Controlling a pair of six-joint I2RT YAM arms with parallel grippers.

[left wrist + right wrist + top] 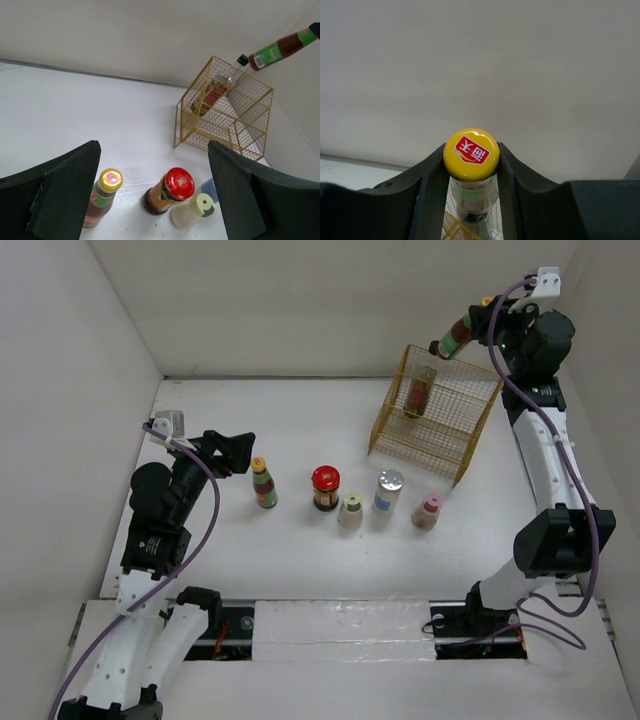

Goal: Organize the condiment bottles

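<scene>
My right gripper (484, 310) is shut on the yellow cap of a green-label bottle (458, 337), holding it tilted in the air above the yellow wire basket (478, 445). The right wrist view shows that cap (471, 154) pinched between the fingers. A dark sauce bottle (419, 393) leans inside the basket. On the table stand a second yellow-capped bottle (264, 483), a red-lidded jar (325, 487), and green-topped (351, 509), silver-topped (389, 491) and pink-topped (428, 510) shakers. My left gripper (243, 453) hangs open just left of the yellow-capped bottle (102, 199), holding nothing.
The basket (255, 90) sits at the back right, near the corner of the white walls. The standing containers form a loose row across the middle of the table. The red-lidded jar (167, 191) and green-topped shaker (192, 211) stand close together.
</scene>
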